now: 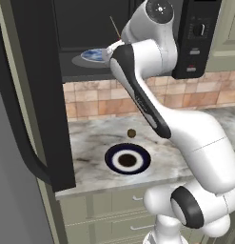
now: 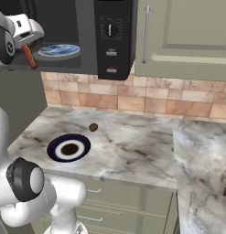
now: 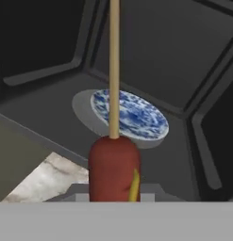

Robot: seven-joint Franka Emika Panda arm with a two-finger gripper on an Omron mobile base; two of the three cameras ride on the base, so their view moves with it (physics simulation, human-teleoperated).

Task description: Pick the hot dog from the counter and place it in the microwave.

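Hot dog [image 3: 113, 169]: reddish-brown, upright at bottom centre, yellow streak on its right side.
Stick [image 3: 114, 66]: pale wood, rising from the hot dog's top.
Plate [image 3: 132, 115]: blue-and-white patterned, on the grey turntable [image 3: 82, 106] inside the microwave [image 3: 184, 56].
Counter [image 3: 47, 181]: marble, lower left.

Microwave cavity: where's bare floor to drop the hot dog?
Inside the microwave, the blue patterned plate fills the turntable's middle. Dark floor lies bare along the front lip and beside the side walls. The hot dog, held by the fingers, hangs at the opening.

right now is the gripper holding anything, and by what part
Yes. The gripper is shut on the hot dog, gripping its sausage end; the wooden stick sticks out ahead toward the microwave.
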